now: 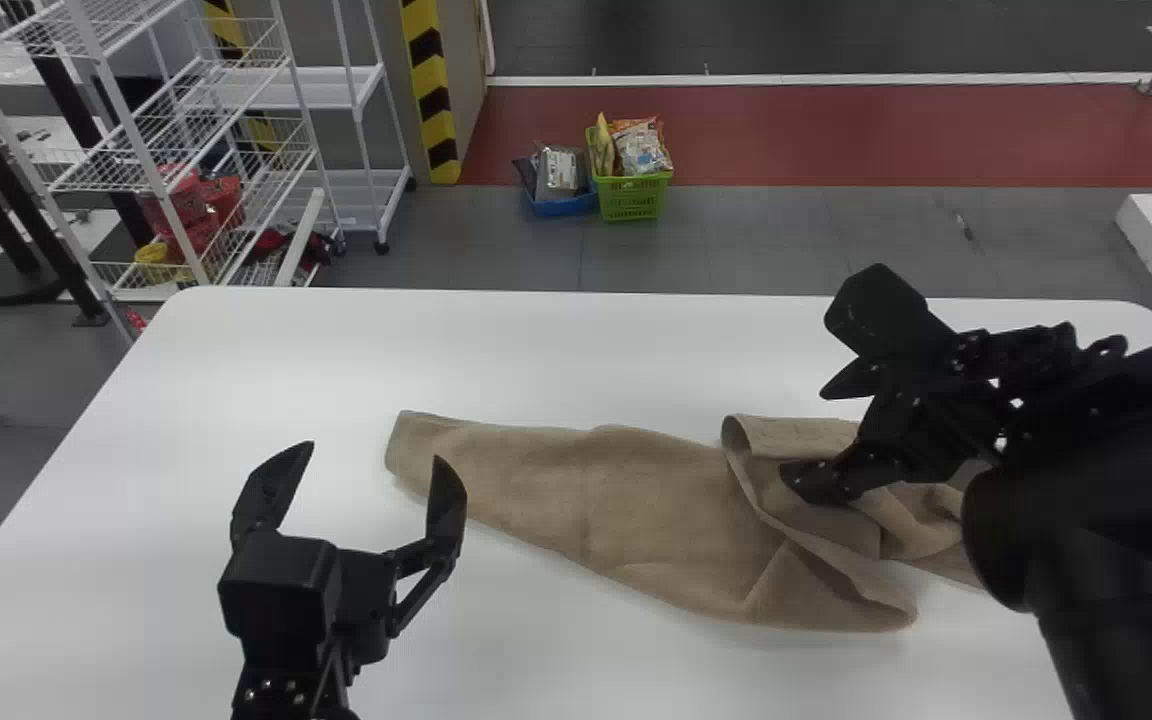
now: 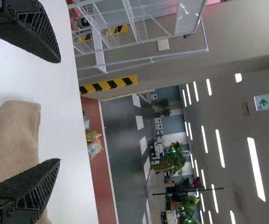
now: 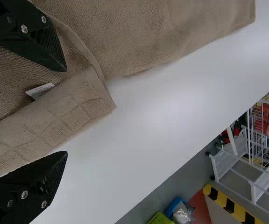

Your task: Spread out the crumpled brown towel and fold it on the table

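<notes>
The brown terry-cloth towel (image 1: 636,510) lies lengthwise across the white, round-cornered table (image 1: 496,350), fairly smooth to the left and folded over and rumpled to the right. From the left, a white wire shelf rack (image 1: 186,110) stands behind the table on the floor. Next comes the black two-fingered left hand (image 1: 367,470), open and empty, near the towel's narrow left end. Farther right, on the floor beyond the table, a blue plastic basket (image 1: 566,207) sits beside a green plastic basket (image 1: 631,200) of packets. The black two-fingered right hand (image 1: 804,438) is over the rumpled part, its fingers spread; a small white cloth label (image 3: 39,90) shows on the towel near a fold woven with squares.
</notes>
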Action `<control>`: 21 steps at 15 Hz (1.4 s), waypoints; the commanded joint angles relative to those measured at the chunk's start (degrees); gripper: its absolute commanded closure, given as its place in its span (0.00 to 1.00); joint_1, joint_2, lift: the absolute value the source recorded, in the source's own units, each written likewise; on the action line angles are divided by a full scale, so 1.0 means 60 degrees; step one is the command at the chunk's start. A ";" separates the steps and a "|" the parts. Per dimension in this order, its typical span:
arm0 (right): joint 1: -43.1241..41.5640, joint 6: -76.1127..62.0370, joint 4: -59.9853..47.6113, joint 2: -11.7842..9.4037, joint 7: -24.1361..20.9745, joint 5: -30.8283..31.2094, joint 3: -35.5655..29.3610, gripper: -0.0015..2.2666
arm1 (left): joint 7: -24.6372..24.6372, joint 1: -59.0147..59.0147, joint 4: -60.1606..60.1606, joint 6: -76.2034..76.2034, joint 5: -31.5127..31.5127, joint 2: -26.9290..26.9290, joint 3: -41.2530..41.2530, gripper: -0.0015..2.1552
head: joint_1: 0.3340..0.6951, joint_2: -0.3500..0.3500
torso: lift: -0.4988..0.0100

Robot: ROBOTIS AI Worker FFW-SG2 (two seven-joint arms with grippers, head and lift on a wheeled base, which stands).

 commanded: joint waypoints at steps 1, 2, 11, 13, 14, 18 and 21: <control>-0.0140 0.0044 0.0237 0.0060 -0.0025 0.0006 0.0020 0.10 | 0.0000 -0.0015 0.0014 0.0000 0.0000 -0.0005 0.0001 0.02 | 1.00 0.59 | 0.73; -0.0140 0.0044 0.0281 0.0075 -0.0171 0.0035 0.0050 0.12 | 0.0000 -0.0030 0.0029 0.0000 0.0000 -0.0005 0.0001 0.02 | 1.00 0.59 | 0.73; -0.0506 0.0132 0.1043 0.0133 -0.0406 0.0123 0.0123 0.84 | 0.0059 -0.0059 0.0087 0.0000 0.0058 0.0039 0.0059 0.02 | 1.00 0.59 | 0.73; -0.0433 0.0161 0.0926 0.0133 -0.0303 0.0094 0.0020 0.85 | 0.0059 -0.0059 0.0087 0.0000 0.0029 0.0039 0.0059 0.02 | 1.00 0.60 | 0.73; -0.0403 0.0161 0.0823 0.0119 -0.0259 0.0064 -0.0112 0.85 | 0.0059 -0.0059 0.0073 0.0000 0.0014 0.0039 0.0045 0.02 | 1.00 0.59 | 0.73; -0.0286 0.0161 0.0032 0.0060 -0.0010 -0.0126 -0.1313 0.86 | 0.0059 -0.0030 0.0043 0.0000 0.0000 0.0039 0.0001 0.02 | 1.00 0.55 | 0.73; -0.0447 0.0278 -0.0451 -0.0072 0.0122 -0.0346 -0.2148 0.86 | 0.0015 -0.0044 0.0043 0.0030 -0.0088 0.0054 -0.0131 0.02 | 1.00 0.50 | 0.73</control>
